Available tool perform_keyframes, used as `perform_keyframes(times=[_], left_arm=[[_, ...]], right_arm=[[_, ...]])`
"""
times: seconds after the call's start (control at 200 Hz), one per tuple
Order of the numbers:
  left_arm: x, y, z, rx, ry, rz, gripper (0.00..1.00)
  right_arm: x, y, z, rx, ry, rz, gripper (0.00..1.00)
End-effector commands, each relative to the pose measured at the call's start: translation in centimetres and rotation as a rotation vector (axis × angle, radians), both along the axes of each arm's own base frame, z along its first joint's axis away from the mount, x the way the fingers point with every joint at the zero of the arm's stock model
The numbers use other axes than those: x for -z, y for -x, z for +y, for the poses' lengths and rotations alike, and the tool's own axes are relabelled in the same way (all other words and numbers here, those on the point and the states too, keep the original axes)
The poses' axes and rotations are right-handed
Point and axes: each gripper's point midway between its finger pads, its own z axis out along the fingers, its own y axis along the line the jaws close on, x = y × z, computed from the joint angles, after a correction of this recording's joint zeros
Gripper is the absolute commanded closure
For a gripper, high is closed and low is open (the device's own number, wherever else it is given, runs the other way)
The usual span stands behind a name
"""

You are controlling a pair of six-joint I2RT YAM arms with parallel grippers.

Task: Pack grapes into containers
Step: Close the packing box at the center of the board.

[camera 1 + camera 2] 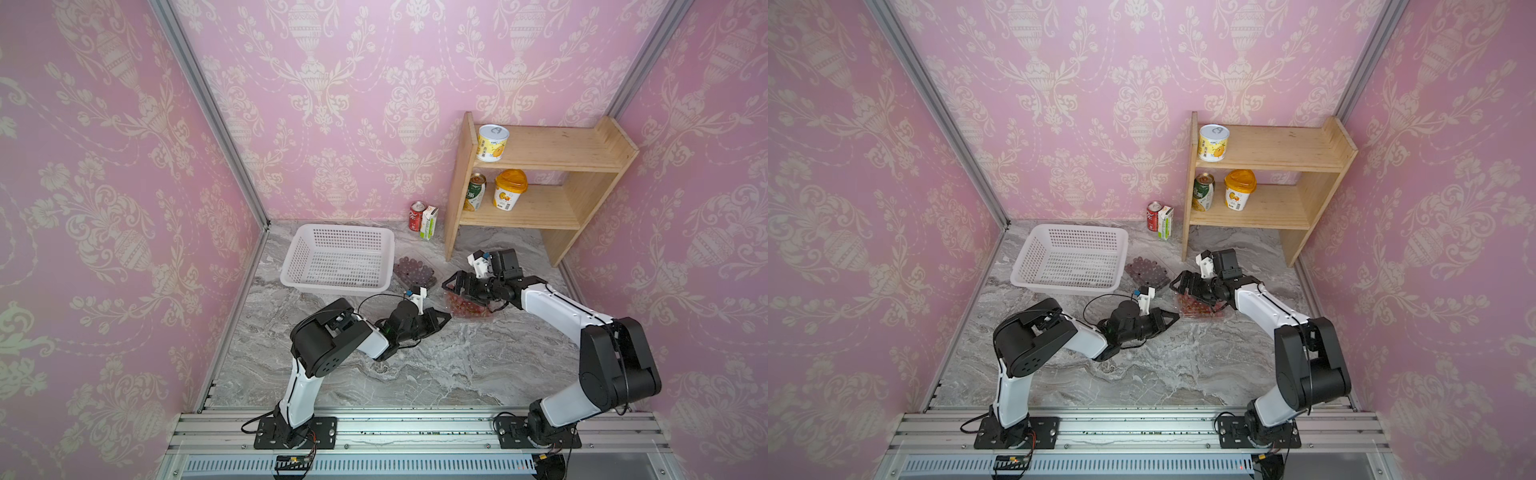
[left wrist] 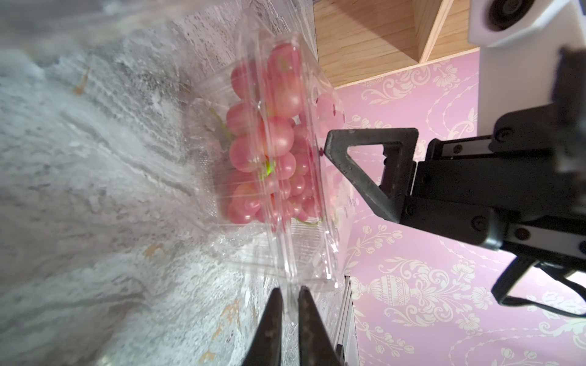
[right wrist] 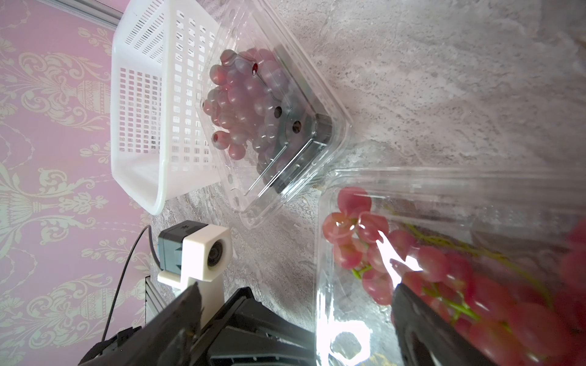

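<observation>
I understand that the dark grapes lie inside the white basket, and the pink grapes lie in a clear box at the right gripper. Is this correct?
Not quite: the dark grapes lie in their own clear box beside the white basket, not inside it, as the right wrist view shows. The pink grapes do lie in the other clear box at the right gripper.

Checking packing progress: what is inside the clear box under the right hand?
A bunch of pink-red grapes lies in the clear box. Part of it is hidden under the right hand.
</observation>
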Motion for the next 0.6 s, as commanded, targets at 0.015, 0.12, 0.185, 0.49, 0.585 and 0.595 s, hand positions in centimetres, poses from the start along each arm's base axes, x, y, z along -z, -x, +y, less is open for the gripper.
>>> perform_keyframes(times=[0.015,0.12,0.185,0.49,0.585,0.595], left_arm=[[1.04,-0.66,-0.12,-0.029,-0.017,0.014,0.87],[1.03,-0.69,-0.33,-0.025,-0.015,0.015,0.87],[1.11,-0.73,-0.33,-0.025,-0.017,0.016,0.88],[1.32,-0.79,-0.66,-0.017,-0.02,0.019,0.9],[1.24,-0.88,-0.8,-0.015,-0.017,0.018,0.91],[1.23,-0.88,-0.82,-0.014,-0.018,0.017,0.9]], right_arm=[[0.74,0.9,-0.3,0.012,0.012,0.035,0.05],[0.81,0.95,-0.28,0.013,0.011,0.037,0.05],[0.81,0.96,-0.25,0.013,0.011,0.037,0.05],[0.97,1.02,-0.26,0.012,0.011,0.04,0.05],[1.08,1.01,-0.21,0.011,0.011,0.043,0.05],[1.07,1.01,-0.23,0.011,0.011,0.042,0.05]])
